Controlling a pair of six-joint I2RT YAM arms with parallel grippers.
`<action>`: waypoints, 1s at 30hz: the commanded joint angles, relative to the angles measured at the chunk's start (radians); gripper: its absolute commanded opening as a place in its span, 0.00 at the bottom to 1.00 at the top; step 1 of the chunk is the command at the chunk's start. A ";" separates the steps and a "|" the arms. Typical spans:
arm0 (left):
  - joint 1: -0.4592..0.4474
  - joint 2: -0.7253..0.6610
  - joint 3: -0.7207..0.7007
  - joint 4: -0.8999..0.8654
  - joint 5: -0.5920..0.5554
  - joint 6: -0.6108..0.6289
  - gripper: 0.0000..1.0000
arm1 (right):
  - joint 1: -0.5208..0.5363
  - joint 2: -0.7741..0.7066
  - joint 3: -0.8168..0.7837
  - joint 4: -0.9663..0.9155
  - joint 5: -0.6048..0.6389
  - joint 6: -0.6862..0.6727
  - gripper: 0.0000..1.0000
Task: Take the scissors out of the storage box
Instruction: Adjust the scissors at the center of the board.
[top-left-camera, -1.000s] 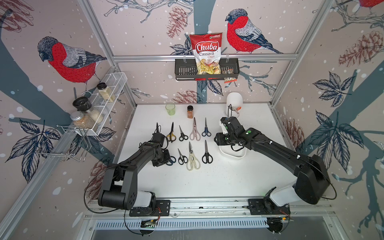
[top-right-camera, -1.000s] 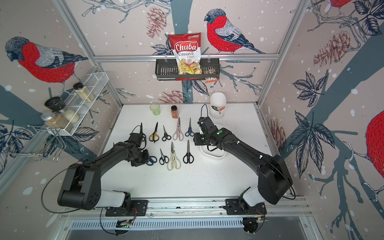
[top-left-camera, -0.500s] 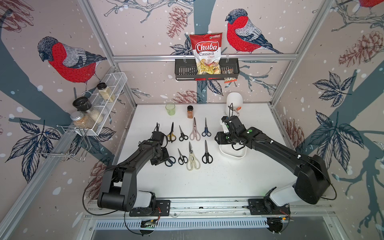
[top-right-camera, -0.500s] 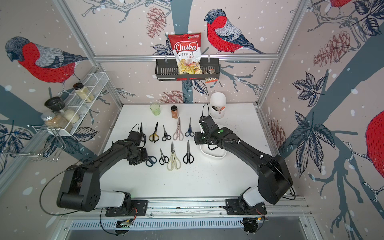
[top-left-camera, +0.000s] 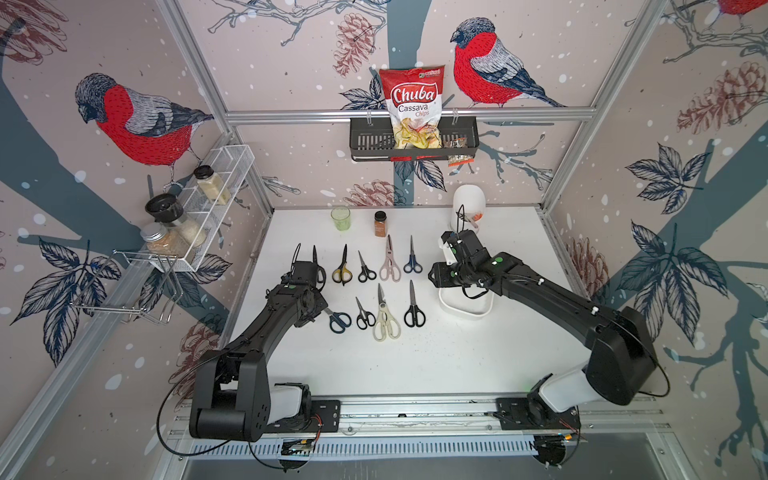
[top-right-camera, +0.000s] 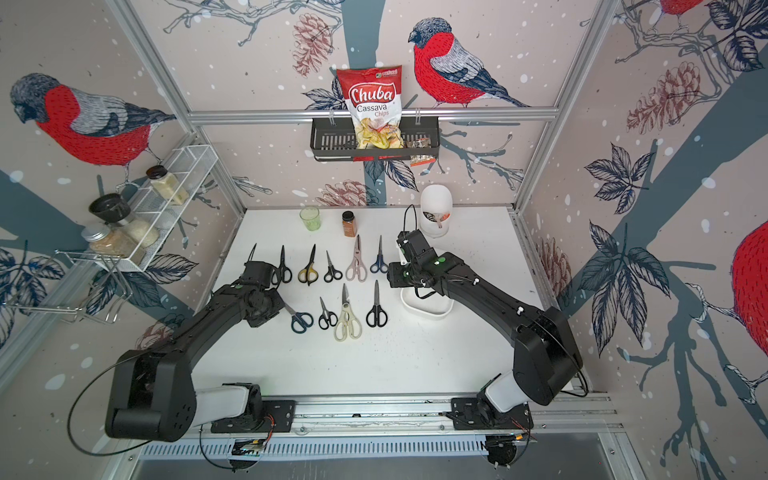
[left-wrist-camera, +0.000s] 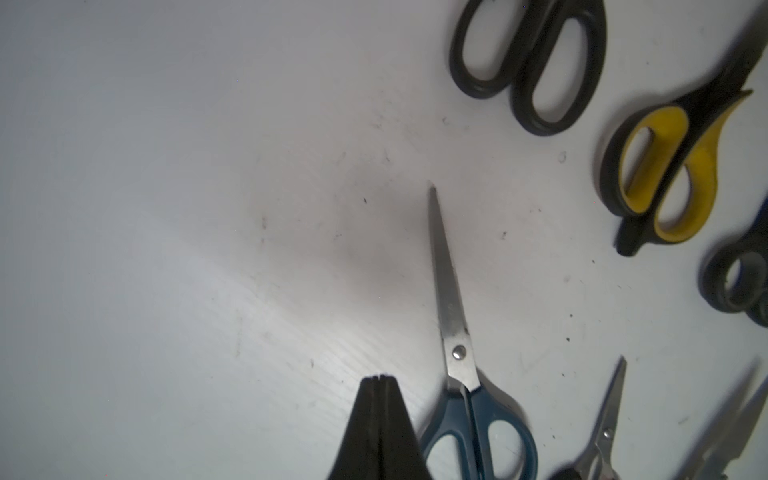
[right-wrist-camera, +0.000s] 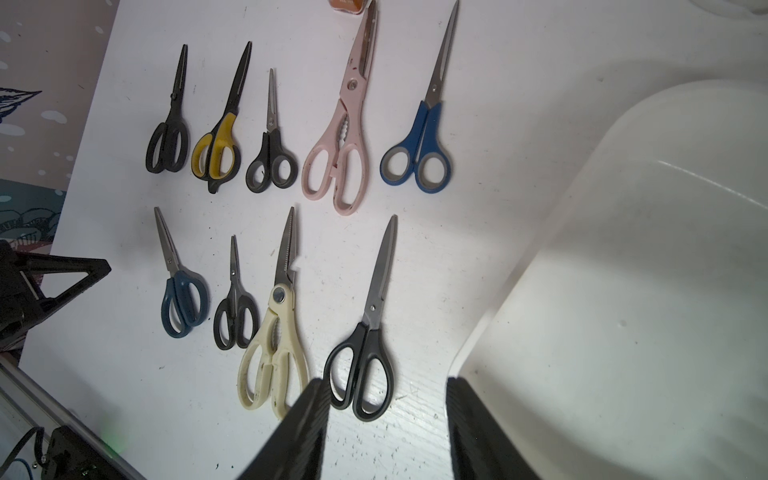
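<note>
The left arm (top-left-camera: 266, 328) reaches from the near edge of the tabletop (top-left-camera: 457, 361) toward its left edge, wrist bent down. The left tool (left-wrist-camera: 379, 379) has its fingers pressed together, empty. The right arm (top-left-camera: 552, 299) extends from the near right corner. The right tool (right-wrist-camera: 387, 382) has its fingers parted, empty.

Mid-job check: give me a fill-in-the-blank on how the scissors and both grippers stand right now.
1. The row with the pink scissors holds ___ pairs in all.
2. The left gripper is ___, holding nothing.
3. The cream scissors lie between two pairs with ___ handles.
4. The right gripper, by the storage box, is ___.

Missing words: five; shut; black; open.
</note>
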 joint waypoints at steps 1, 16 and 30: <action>0.018 0.022 -0.006 0.062 -0.024 -0.027 0.00 | 0.000 -0.002 0.001 0.011 0.005 0.004 0.51; 0.036 0.314 0.092 0.219 0.121 0.065 0.00 | -0.021 -0.023 -0.010 -0.004 0.035 0.043 0.51; 0.001 0.368 0.081 0.268 0.270 0.099 0.00 | -0.026 0.026 0.020 0.020 0.045 0.073 0.51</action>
